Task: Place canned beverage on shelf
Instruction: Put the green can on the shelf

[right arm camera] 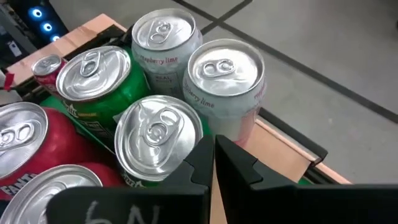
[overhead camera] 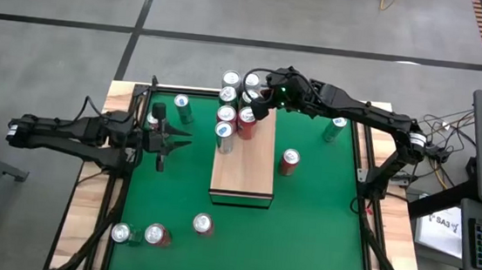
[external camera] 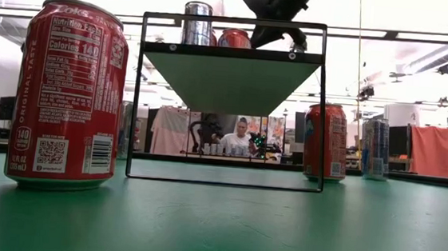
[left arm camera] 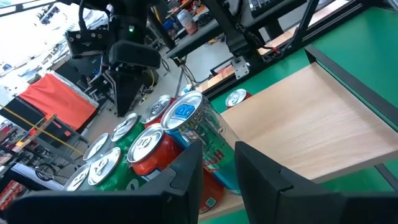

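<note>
Pale reddish wood first: from the high view, the long rectangular wooden shelf on its dark frame [overhead camera: 251, 175] runs lengthwise down the middle of the green table [overhead camera: 301, 245], with cans crowded at its far end. The right end effector [overhead camera: 261, 104] hangs directly over that crowd. The left end effector [overhead camera: 161, 145] waits well off to the shelf's left, so the right arm is plainly the nearer one.

Low view now: a tall red cola can [external camera: 68, 89] stands on the table up front, reading "ORIGINAL TASTE", "Nutrition Facts" and "140". Up on the shelf stand a silver can [external camera: 197, 23] and a short red can [external camera: 233, 38].

Left wrist view: the left fingers [left arm camera: 186, 168] stand a little apart with nothing between them, pointing at a blue-topped can [left arm camera: 186, 112] on the shelf's board.

Right wrist view: the fingers are pressed together and empty. A silver-topped green can [right arm camera: 158, 134] stands upright just below the tips. I'd say that is not the likely next pick, as it is already on the shelf. Beyond it stand two pale cans [right arm camera: 225, 65] lettered "raspberry lime". A red can at the edge shows letters beginning "FANT".
</note>
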Available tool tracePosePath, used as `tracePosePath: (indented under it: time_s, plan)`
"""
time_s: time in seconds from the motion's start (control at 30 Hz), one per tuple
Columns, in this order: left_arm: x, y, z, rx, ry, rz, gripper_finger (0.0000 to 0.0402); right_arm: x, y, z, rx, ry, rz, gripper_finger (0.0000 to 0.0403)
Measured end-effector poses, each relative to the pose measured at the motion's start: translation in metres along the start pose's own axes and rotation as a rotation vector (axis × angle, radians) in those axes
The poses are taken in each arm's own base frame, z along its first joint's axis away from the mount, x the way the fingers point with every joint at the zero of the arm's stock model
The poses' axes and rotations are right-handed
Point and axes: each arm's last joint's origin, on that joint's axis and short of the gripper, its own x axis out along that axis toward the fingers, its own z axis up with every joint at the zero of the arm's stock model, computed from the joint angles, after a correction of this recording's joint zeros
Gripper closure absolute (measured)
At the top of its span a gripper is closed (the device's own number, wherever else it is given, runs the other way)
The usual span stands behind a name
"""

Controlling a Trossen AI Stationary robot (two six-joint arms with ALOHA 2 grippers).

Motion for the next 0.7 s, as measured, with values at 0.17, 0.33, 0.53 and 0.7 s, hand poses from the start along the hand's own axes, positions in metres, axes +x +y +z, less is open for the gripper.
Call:
tracePosePath:
  time_s: [0.17, 0.33, 0.53, 0.7]
  plan:
    - [0.000, 0.000, 0.000, 0.000, 0.000, 0.000, 0.0324, -0.008, 0.001, 0.008, 0.007, -0.032, 0.025, 0.0394]
    - [0.000, 0.000, 0.000, 0.000, 0.000, 0.000, 0.0324, -0.004, 0.004, 0.005, 0.006, -0.011, 0.046, 0.0394]
    - [0.000, 0.000, 0.000, 0.000, 0.000, 0.000, 0.0324, 0.007, 0.006, 0.001, -0.002, 0.013, 0.036, 0.0394]
    - [0.000, 0.000, 0.000, 0.000, 0.000, 0.000, 0.0324, 0.009, 0.007, 0.001, -0.014, 0.013, 0.033, 0.0394]
